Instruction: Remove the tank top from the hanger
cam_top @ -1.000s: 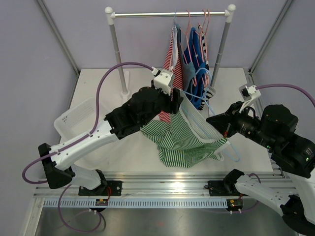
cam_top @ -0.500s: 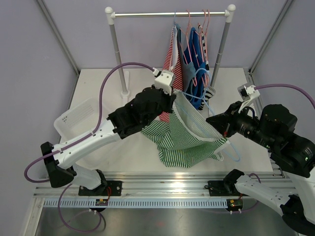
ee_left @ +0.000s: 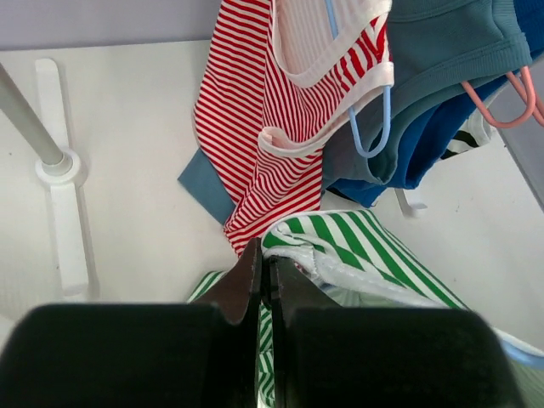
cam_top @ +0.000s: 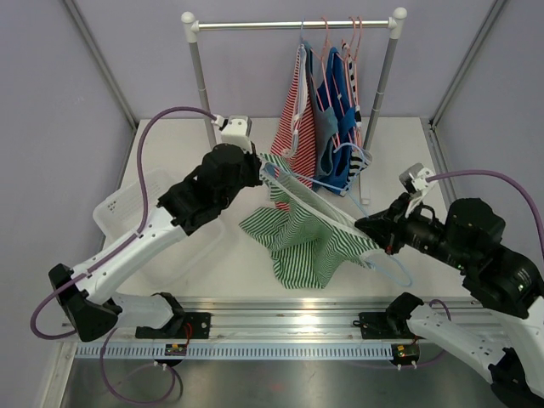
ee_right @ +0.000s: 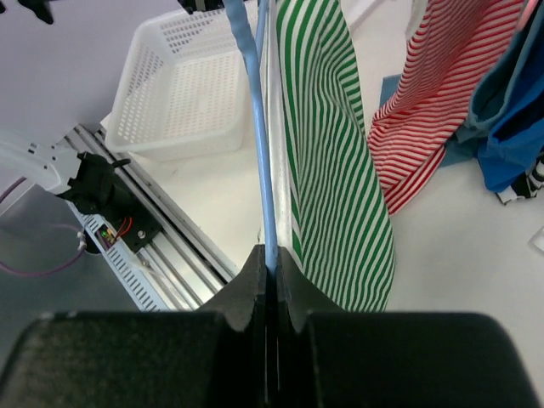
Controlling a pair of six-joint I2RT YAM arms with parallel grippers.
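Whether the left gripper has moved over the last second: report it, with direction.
Yes. In the top view the left gripper, shut on the green tank top, has moved left toward the rack's left post, away from the hanging clothes.

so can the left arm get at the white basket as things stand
Probably within reach: the white basket sits below the left arm, nothing between. But the left end effector is shut on the green striped tank top, so it isn't free.

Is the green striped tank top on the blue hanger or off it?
On, apparently: the tank top stretches along the hanger, touching it.
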